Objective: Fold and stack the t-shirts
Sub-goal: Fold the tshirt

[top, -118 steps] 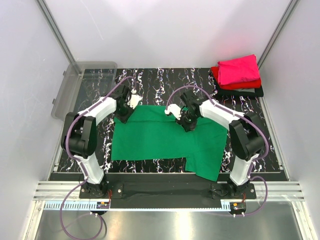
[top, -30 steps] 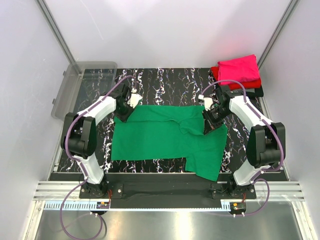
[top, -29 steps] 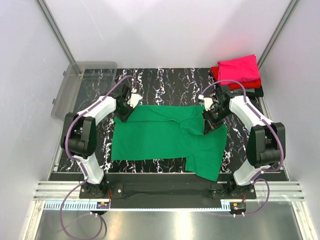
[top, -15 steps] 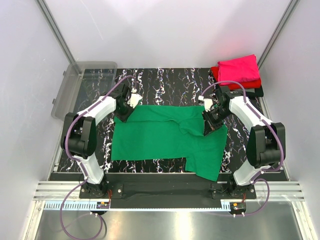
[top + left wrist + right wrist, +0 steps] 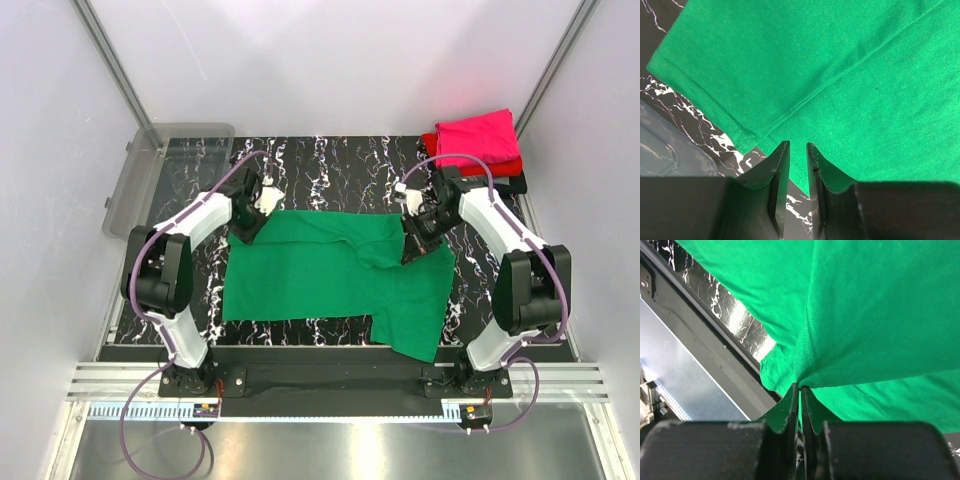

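A bright green t-shirt [image 5: 320, 275] lies spread on the marbled table, with a fold ridge near its far right. My right gripper [image 5: 413, 245] is shut on a bunched fold of it [image 5: 800, 386] and holds the cloth [image 5: 875, 315] lifted. My left gripper [image 5: 243, 232] stands at the shirt's far left corner. Its jaws [image 5: 795, 145] are a narrow gap apart over flat green cloth [image 5: 840, 75], gripping nothing I can see. A magenta-pink shirt [image 5: 478, 137] lies folded on a red one [image 5: 482, 169] and a black one [image 5: 505, 185] at the back right.
A clear grey plastic bin [image 5: 140, 175] sits at the table's far left edge and shows beside the shirt corner in the left wrist view [image 5: 660, 150]. White walls enclose the table [image 5: 330, 165]. A metal rail [image 5: 330, 385] runs along the near edge.
My right gripper has carried the shirt's far edge from the middle out to the right and risen higher. My left gripper has not moved.
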Tool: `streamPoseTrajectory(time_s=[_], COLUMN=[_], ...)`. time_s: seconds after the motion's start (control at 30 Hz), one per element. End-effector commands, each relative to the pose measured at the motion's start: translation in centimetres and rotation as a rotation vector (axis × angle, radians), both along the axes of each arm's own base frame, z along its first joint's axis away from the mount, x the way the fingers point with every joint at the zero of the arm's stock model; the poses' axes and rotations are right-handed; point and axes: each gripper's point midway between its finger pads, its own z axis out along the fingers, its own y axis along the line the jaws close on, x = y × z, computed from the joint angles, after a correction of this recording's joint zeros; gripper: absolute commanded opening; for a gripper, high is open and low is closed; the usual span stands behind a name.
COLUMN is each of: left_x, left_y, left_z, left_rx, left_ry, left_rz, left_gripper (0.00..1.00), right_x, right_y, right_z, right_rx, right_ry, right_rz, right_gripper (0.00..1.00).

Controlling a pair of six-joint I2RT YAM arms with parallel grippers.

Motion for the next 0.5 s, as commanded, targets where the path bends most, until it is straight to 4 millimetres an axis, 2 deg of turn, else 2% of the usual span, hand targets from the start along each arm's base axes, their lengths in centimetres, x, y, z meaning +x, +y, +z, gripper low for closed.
streamPoseTrajectory(time_s=[0.0, 0.2, 0.3, 0.33, 0.4, 0.47], left_x=[0.7, 0.2, -0.1, -0.2, -0.4, -0.4], left_y=[0.0, 0.4, 0.4, 0.5, 0.5, 0.5], left_z=[2.4, 2.5, 2.1, 1.9, 1.9, 1.9], left_rx=[-0.004, 0.012, 0.010, 0.012, 0.010, 0.014], left_ry=[-0.082, -0.089, -0.080, -0.077, -0.076, -0.075], left_rz=[-0.005, -0.011, -0.010, -0.011, -0.015, -0.020], left_gripper=[0.25, 0.25, 0.25, 0.25, 0.25, 0.25], right_x=[0.7, -0.7, 0.1, 1.2, 2.0, 0.0], right_y=[0.5, -0.2, 0.2, 0.4, 0.1, -1.0], right_z=[0.3, -1.3, -0.5, 0.7, 0.9, -2.1], right_rx=[0.012, -0.018, 0.005, 0.018, -0.013, -0.078], right_ry=[-0.010, 0.022, -0.018, -0.071, -0.096, 0.008], right_rz=[0.021, 0.045, 0.052, 0.053, 0.025, 0.035], right_gripper=[0.11, 0.10, 0.04, 0.03, 0.00, 0.00])
